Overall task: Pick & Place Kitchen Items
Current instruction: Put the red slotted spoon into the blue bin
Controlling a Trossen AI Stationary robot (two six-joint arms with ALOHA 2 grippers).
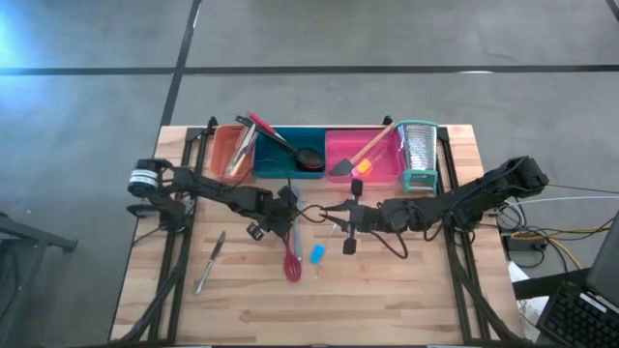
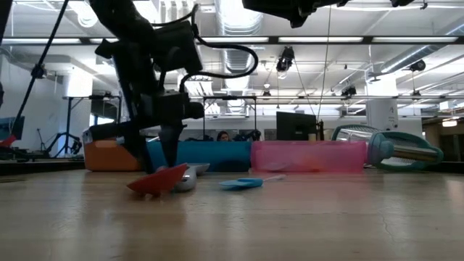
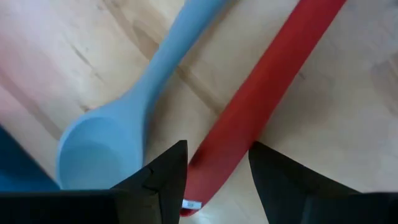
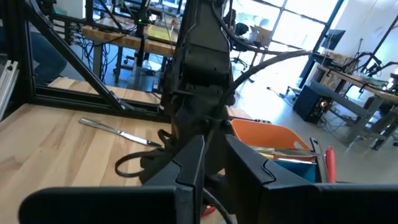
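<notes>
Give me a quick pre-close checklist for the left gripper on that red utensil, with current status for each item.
1. Left gripper open: ok, fingers spread.
2. Red utensil between the fingers: ok, its handle runs through the gap.
3. Light blue spoon clear of the grasp: ok, it lies beside one finger, outside the gap.
4. Fingertips low enough at the table: ok; low view suggests near contact.
5. Right gripper out of the way: not ok, it hovers close beside the left.
6. Teal tray has room: ok.
</notes>
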